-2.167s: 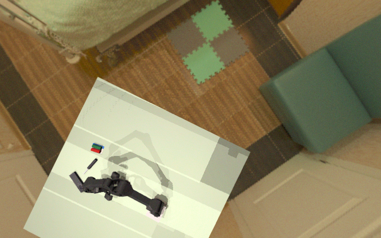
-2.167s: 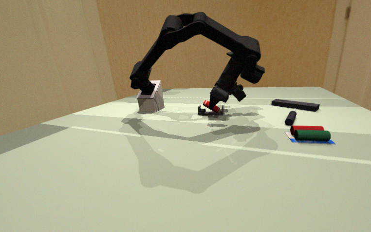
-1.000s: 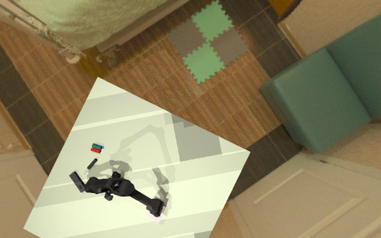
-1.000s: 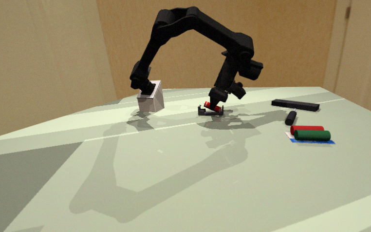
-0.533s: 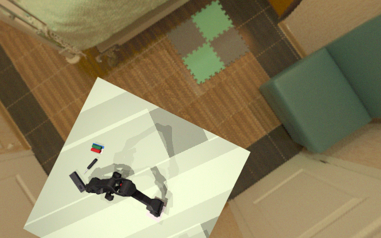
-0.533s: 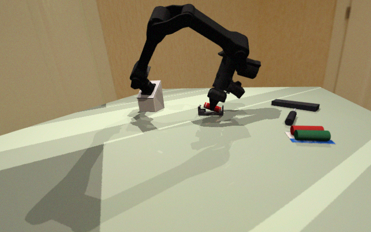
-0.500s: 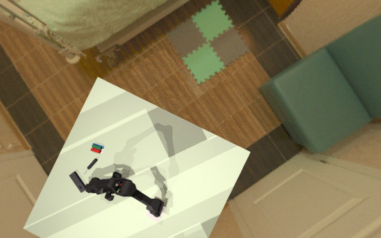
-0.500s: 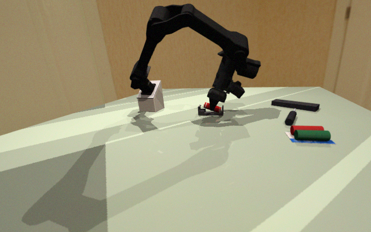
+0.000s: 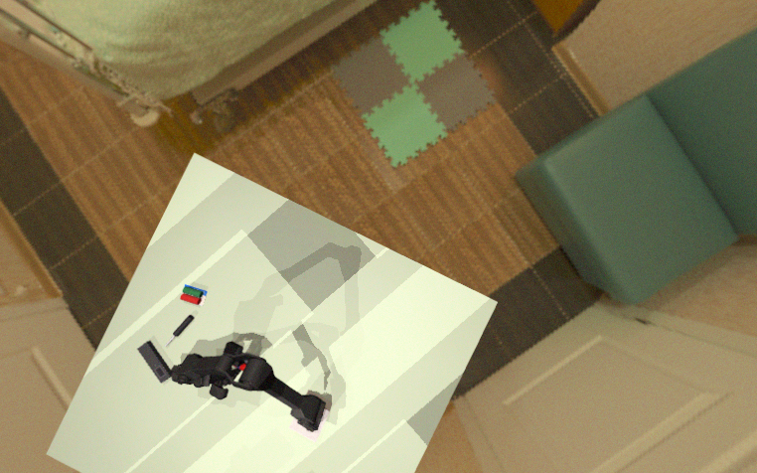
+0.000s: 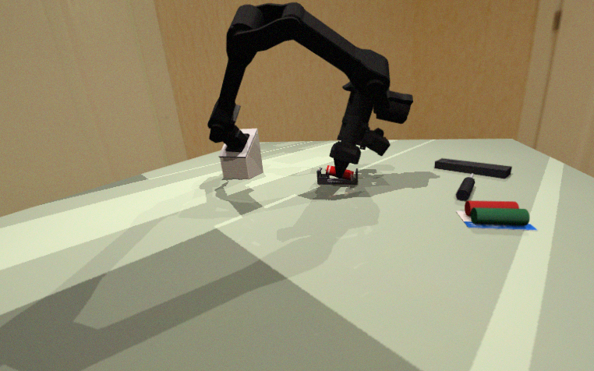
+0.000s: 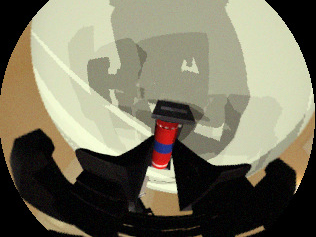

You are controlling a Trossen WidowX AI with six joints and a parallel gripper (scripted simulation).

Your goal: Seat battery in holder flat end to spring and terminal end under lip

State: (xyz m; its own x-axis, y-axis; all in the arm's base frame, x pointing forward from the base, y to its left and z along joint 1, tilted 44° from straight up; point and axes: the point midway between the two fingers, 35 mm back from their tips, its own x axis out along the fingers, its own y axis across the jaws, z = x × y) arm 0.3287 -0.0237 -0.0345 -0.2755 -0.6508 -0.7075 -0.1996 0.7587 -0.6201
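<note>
Red, blue-banded battery (image 11: 163,143) — gripper-pinched (image 11: 161,171).

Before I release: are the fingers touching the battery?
Touching. In the wrist view the fingers close on both sides of the red battery, no gap showing.

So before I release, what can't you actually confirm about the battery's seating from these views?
- Spring contact: in the wrist view the battery's near end shows between the end effector fingers, but whether it touches the spring can't be made out.
- Terminal end under the lip: in the wrist view it meets the dark holder wall; too blurred to judge.
- Flatness: in the exterior view the battery looks slightly tilted, but is too small to be sure.
- Top view: the arm hides the holder entirely.
</note>
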